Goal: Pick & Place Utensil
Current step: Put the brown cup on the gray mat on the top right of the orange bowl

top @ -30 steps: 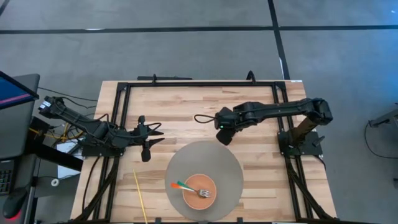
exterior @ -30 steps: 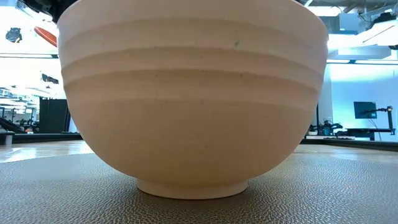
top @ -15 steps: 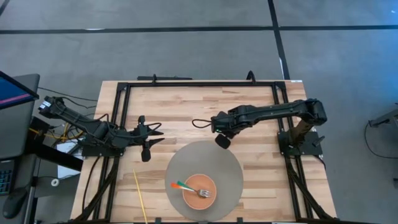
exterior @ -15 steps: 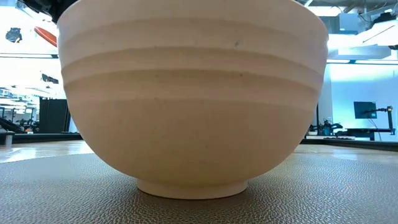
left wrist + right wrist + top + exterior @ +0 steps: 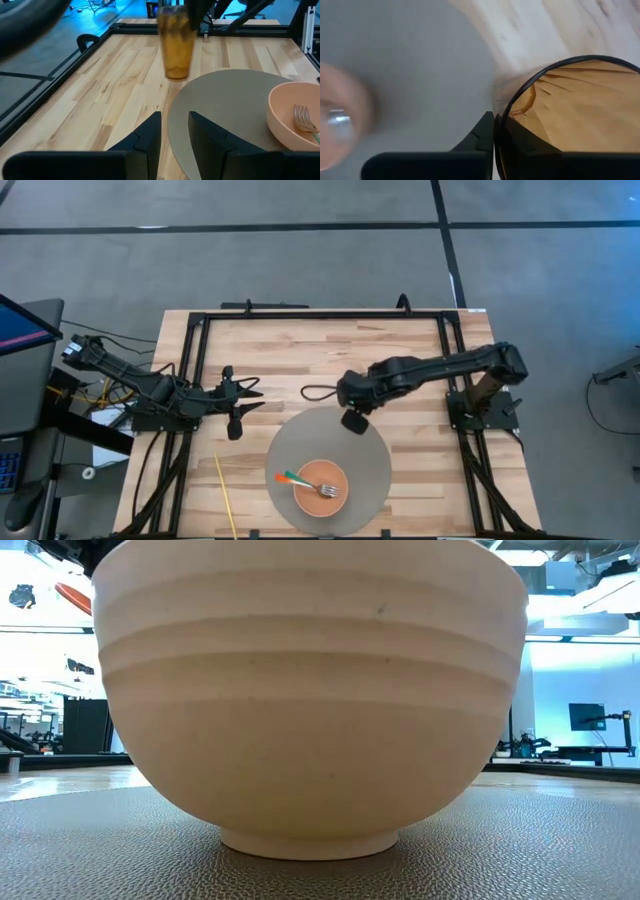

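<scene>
We see a grey floor (image 5: 300, 260) crossed by dark seams, a monitor (image 5: 25, 370) at its edge, and bright ceiling lights (image 5: 575, 590).

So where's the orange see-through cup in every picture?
High view: the cup hangs from the right arm at the round mat's far edge.
Low view: not in it; the bowl fills it.
Left wrist view: cup above the mat's edge.
Right wrist view: its rim up close.
Shared landmark: the mat.
</scene>
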Available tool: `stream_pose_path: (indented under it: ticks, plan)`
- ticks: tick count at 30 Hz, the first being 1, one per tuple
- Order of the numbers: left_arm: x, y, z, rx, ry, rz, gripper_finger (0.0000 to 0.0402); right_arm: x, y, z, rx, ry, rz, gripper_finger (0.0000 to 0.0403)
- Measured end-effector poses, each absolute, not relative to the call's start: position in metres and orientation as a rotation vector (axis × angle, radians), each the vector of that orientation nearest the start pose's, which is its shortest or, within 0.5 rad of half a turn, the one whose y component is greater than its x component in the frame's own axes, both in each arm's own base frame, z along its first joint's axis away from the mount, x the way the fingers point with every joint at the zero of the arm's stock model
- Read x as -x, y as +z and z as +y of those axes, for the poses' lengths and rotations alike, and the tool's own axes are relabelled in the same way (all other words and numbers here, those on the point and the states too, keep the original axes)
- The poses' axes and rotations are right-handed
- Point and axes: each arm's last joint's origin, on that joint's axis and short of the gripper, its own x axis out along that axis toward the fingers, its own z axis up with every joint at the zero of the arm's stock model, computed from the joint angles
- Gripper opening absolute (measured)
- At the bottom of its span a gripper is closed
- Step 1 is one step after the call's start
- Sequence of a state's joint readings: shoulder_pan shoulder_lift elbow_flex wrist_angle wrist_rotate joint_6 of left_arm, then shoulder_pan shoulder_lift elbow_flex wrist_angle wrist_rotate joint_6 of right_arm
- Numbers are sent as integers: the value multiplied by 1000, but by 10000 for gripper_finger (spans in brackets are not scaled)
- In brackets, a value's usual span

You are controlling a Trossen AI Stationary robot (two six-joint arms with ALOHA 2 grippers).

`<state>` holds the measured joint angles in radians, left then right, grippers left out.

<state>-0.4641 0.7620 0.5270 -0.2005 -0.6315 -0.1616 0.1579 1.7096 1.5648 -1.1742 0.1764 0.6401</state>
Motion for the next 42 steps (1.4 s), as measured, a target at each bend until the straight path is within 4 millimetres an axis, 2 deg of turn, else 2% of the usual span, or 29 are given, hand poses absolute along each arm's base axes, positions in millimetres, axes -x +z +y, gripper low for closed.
stream_pose_path:
  ticks: [4, 9, 13, 18, 21, 26, 42]
  plan:
    - [-154, 249, -58, -68, 194, 357, 99, -328, 316, 73, -390, -392, 1156, 12]
    - [-154, 249, -58, -68, 194, 357, 99, -322, 318, 107, -430, -347, 1129, 4]
    - [-154, 249, -58, -68, 194, 357, 99, -316, 312, 130, -444, -349, 1146, 10]
    - [-154, 249, -58, -67, 194, 357, 99, -316, 290, 148, -418, -363, 1169, 7]
    - [-154, 249, -58, -65, 194, 354, 99, -321, 279, 150, -384, -382, 1184, 4]
    - [-154, 250, -58, -61, 193, 347, 99, -330, 270, 142, -390, -410, 1209, 16]
    - [-155, 250, -58, -59, 193, 343, 99, -341, 269, 126, -356, -379, 1193, 64]
